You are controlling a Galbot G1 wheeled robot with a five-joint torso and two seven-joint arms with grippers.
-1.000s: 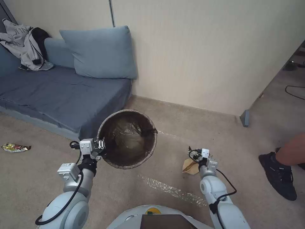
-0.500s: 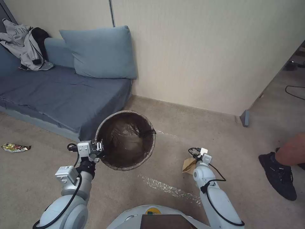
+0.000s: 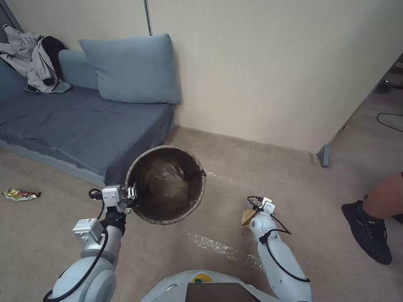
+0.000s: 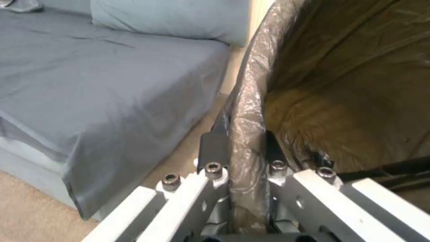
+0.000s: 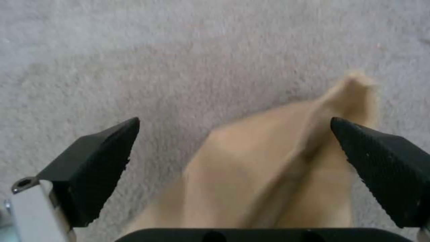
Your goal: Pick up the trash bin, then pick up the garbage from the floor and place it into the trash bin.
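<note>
The right gripper (image 5: 235, 161) is hanging wide open over the paper (image 5: 268, 174), which is lying between its fingers; the left gripper (image 4: 242, 148) is clamping the bin (image 3: 168, 151) rim.

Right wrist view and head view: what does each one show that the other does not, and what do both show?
The right wrist view alone shows the right gripper with its black fingers spread wide open, the tan folded paper lying between them on the carpet.

The head view alone shows the left gripper shut on the rim of the trash bin, held up beside the sofa, and a snack wrapper on the floor far to the left.

Both show the tan paper, the right gripper low over it, and the carpet.
</note>
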